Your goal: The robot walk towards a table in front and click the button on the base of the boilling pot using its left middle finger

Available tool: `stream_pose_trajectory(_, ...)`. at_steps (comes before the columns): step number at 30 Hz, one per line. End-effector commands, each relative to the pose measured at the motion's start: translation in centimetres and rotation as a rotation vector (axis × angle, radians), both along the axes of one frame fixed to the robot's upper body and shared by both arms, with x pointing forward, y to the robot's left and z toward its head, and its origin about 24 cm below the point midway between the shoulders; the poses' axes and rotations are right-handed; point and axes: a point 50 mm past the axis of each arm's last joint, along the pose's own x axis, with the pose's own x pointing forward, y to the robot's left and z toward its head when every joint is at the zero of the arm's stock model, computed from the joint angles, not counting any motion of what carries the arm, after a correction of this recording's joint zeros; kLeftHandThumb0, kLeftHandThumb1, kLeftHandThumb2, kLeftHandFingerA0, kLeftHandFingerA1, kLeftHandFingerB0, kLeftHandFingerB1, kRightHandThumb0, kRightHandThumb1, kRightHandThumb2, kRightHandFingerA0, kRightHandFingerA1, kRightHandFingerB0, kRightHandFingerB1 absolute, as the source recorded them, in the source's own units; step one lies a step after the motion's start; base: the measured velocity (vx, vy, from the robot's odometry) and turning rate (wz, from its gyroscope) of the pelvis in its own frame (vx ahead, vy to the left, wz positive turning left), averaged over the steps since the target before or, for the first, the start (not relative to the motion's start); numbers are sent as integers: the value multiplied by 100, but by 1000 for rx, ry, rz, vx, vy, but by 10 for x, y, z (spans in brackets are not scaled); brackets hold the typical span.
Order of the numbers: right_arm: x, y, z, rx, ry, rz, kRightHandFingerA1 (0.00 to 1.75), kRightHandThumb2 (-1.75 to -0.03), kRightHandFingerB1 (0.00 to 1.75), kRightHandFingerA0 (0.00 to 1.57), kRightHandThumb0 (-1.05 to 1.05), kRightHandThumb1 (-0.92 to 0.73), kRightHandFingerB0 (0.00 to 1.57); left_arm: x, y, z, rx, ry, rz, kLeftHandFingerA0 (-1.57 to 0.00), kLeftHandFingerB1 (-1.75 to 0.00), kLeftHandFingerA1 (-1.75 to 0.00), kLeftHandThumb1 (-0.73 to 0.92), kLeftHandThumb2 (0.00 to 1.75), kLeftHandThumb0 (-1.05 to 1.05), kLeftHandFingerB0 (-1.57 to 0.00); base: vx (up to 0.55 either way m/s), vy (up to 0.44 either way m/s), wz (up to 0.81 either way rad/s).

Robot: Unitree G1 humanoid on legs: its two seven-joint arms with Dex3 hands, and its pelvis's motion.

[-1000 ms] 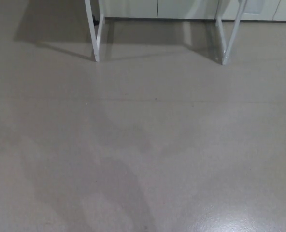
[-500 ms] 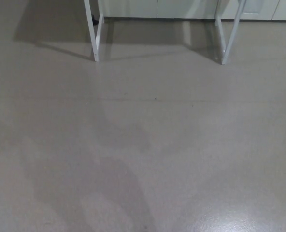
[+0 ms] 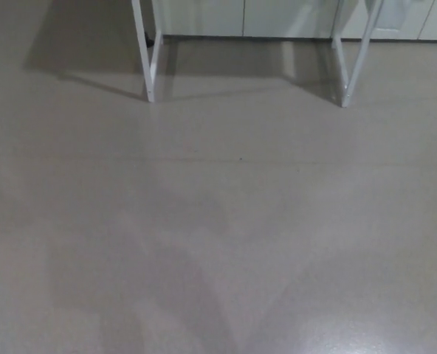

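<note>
Only the white legs of the table show, at the top of the head view: a left pair (image 3: 146, 59) and a right pair (image 3: 348, 63). The tabletop, the boiling pot and its button are out of the picture. Neither of my hands nor any part of my arms shows.
Grey-beige floor (image 3: 226, 221) fills nearly the whole view, with soft shadows across it and a bright glare patch at the bottom right. A pale wall or cabinet front (image 3: 277, 16) runs behind the table legs. The table casts a dark shadow (image 3: 78, 44) at the top left.
The whole picture has shifted down a little, so the table legs sit slightly lower in view: the camera has moved. Nothing else differs.
</note>
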Motion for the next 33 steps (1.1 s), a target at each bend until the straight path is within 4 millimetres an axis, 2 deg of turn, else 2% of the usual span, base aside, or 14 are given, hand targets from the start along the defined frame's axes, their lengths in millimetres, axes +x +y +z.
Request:
stream_pose_trajectory(1, -1, -1, 1, -18, -8, 19, 64, -92, 48, 47, -5, -55, 15, 2, 5, 4, 18, -9, -21, -57, -43, -52, 43, 66, -39, -36, 188, 368, -43)
stream_pose_trajectory(10, -1, 0, 2, -39, -10, 39, 64, -92, 48, 48, -4, -54, 16, 1, 4, 4, 13, -13, -24, -60, -43, -53, 42, 66, -39, -37, 149, 135, 4)
stream_pose_trajectory(24, -1, 1, 0, -51, -4, 54, 64, -92, 49, 48, -3, -54, 17, 1, 5, 5, 29, -10, -41, -60, -44, -52, 42, 67, -41, -38, 95, -177, 8)
stream_pose_trajectory(33, -1, 2, 1, -62, 6, 69, 63, -92, 49, 47, -4, -55, 18, 1, 5, 4, 21, -3, -37, -61, -44, -53, 42, 67, -40, -37, 77, 75, -1)
